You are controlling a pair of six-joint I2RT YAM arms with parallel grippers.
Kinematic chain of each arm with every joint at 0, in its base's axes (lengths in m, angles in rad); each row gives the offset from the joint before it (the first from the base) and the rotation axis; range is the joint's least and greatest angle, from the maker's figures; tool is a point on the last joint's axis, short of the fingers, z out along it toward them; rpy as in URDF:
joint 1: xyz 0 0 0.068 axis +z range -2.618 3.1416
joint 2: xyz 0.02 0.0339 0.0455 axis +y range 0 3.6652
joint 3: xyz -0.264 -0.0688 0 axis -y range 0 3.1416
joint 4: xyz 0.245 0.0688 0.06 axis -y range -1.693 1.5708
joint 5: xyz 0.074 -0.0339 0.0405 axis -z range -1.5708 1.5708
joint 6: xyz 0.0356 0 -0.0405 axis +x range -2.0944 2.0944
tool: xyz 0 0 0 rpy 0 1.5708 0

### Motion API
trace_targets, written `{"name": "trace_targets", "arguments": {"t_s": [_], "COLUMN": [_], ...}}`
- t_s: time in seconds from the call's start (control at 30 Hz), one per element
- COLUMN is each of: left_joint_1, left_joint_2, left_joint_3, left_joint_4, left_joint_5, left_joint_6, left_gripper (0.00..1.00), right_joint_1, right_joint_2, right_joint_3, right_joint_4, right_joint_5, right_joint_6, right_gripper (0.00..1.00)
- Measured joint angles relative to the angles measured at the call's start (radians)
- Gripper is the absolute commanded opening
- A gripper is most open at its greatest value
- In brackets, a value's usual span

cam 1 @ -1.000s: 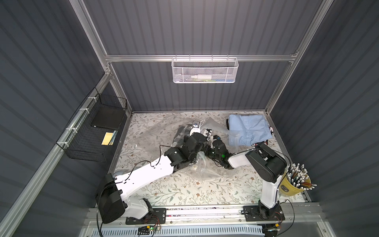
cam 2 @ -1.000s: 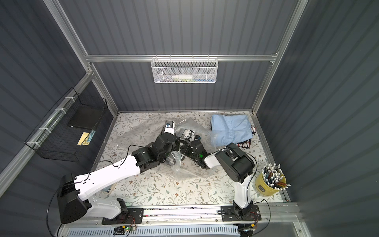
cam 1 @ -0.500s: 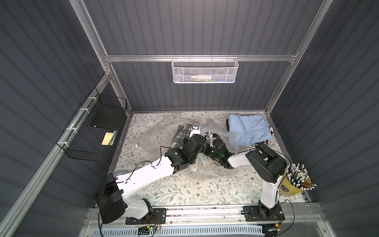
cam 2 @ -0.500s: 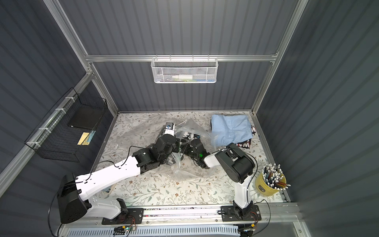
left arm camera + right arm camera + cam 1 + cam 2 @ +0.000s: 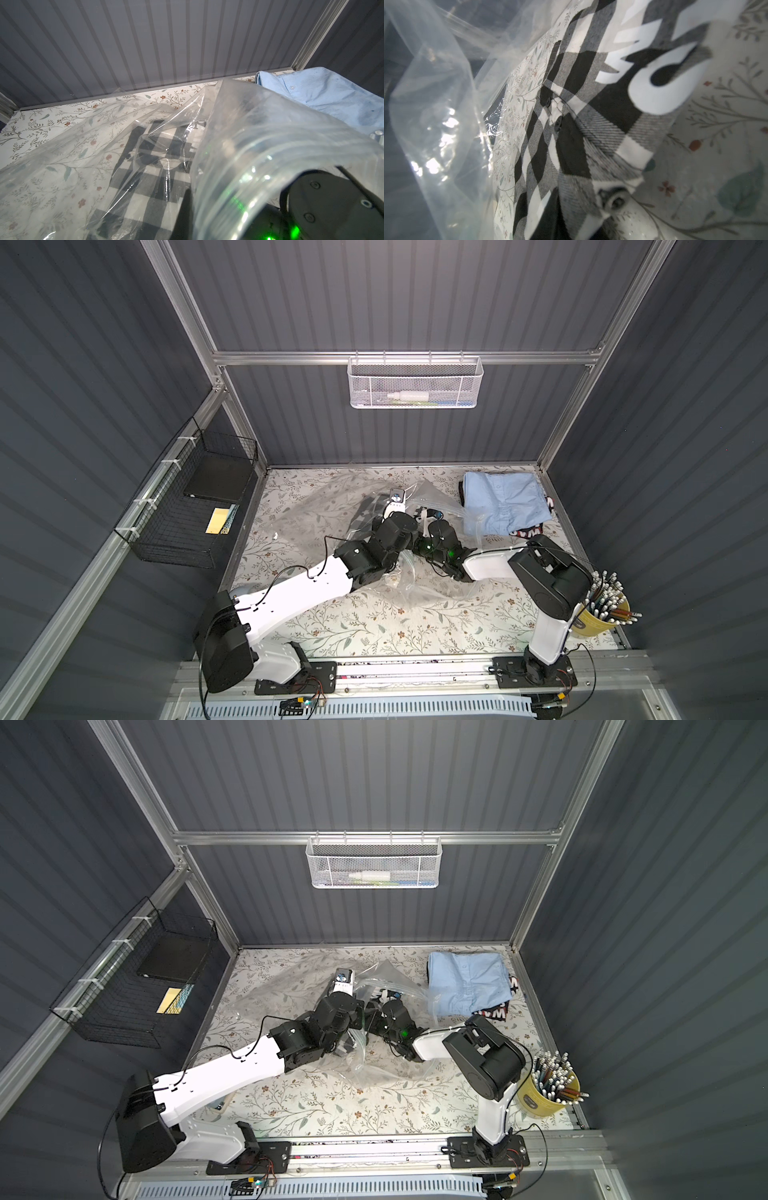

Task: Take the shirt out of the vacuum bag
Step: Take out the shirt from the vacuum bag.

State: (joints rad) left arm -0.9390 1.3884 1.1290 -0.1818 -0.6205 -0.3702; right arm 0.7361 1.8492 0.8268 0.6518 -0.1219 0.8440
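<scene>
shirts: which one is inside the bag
The black-and-white checked shirt, seen through the clear vacuum bag. The blue shirt lies folded outside it by the far right corner, on top of a black printed garment.

We see the vacuum bag [image 5: 316, 506], clear and crumpled, one part raised, just beside the folded blue shirt [image 5: 503, 506]. Inside it lies the black-and-white checked shirt [image 5: 145, 166], bunched and creased, with dark buttons showing.

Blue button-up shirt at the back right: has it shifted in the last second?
No. The blue button-up shirt lies just as close to the back right corner post as a second ago.
</scene>
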Motion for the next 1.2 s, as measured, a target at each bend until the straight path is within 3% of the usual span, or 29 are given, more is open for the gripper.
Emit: {"name": "trace_targets", "arguments": {"t_s": [0.63, 0.73, 0.83, 1.2], "left_joint_1": [0.000, 0.000, 0.000, 0.000], "left_joint_2": [0.000, 0.000, 0.000, 0.000], "left_joint_3": [-0.023, -0.024, -0.026, -0.030], "left_joint_4": [0.006, 0.006, 0.006, 0.006], "left_joint_5": [-0.001, -0.001, -0.001, -0.008], "left_joint_6": [0.000, 0.000, 0.000, 0.000], "left_gripper": [0.00, 0.00, 0.00, 0.00], "right_joint_1": [0.000, 0.000, 0.000, 0.000], "right_joint_2": [-0.002, -0.011, -0.033, -0.152], "right_joint_3": [0.029, 0.036, 0.041, 0.022], "right_joint_4": [-0.092, -0.112, -0.143, -0.254], "right_joint_5": [0.060, 0.076, 0.090, 0.135], "right_joint_6": [-0.039, -0.048, -0.060, -0.093], "right_gripper": [0.31, 0.24, 0.00, 0.00]}}
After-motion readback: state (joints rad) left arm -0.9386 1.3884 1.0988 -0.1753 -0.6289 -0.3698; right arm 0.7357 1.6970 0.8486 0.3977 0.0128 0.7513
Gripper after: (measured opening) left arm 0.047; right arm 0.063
